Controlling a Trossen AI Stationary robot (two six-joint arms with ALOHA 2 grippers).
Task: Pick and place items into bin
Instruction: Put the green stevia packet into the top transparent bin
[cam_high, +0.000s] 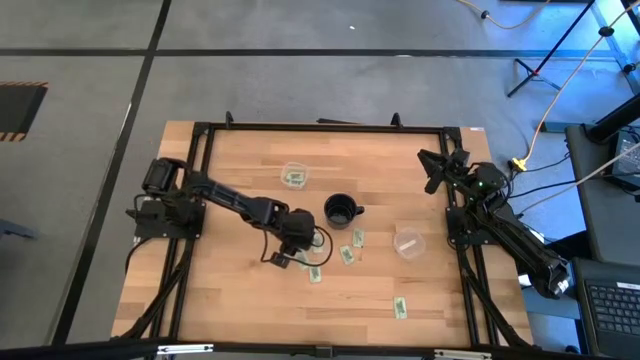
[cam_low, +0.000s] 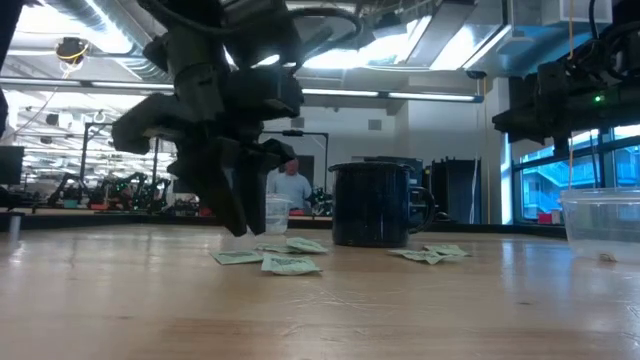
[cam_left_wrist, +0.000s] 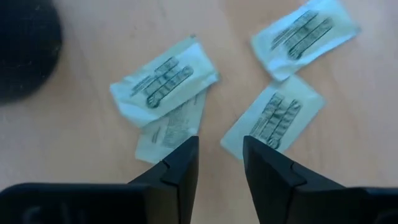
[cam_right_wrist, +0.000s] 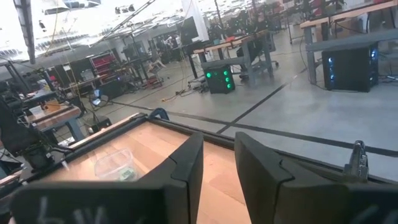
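packets: small flat rectangular sachets, pale green with dark printed lines on top, a bit crinkly. The left wrist camera sees four of them right under the left gripper (cam_left_wrist: 221, 163). One packet (cam_left_wrist: 163, 79) lies partly on top of a second (cam_left_wrist: 169, 126), a third (cam_left_wrist: 273, 118) sits just beside that pair, and a fourth (cam_left_wrist: 305, 34) is near the third.

where they are: most sit loose on the wooden table (cam_high: 240, 300) around 5 to 6 o'clock of the black mug (cam_high: 341, 211). There's a clump at the left gripper, a few between the mug and the clear cup (cam_high: 408, 242), and one loner (cam_high: 399, 308) well apart toward the front edge at about 5 o'clock. From the low camera they look like thin flat slips (cam_low: 290, 265) lying on the wood in front of the mug.

already binned?: a clear cup (cam_high: 294, 177) at about 10 o'clock of the mug has a green packet inside.

left gripper: hanging low over the clump, at about 8 o'clock of the mug. The fingers are parted by a narrow gap and there's nothing between them. The tips look just above the wood, not touching any packet as far as I can tell.

right gripper (cam_right_wrist: 217, 171): parked up at the far right corner of the table, well away from everything. Its fingers are a narrow gap apart and it's holding nothing.
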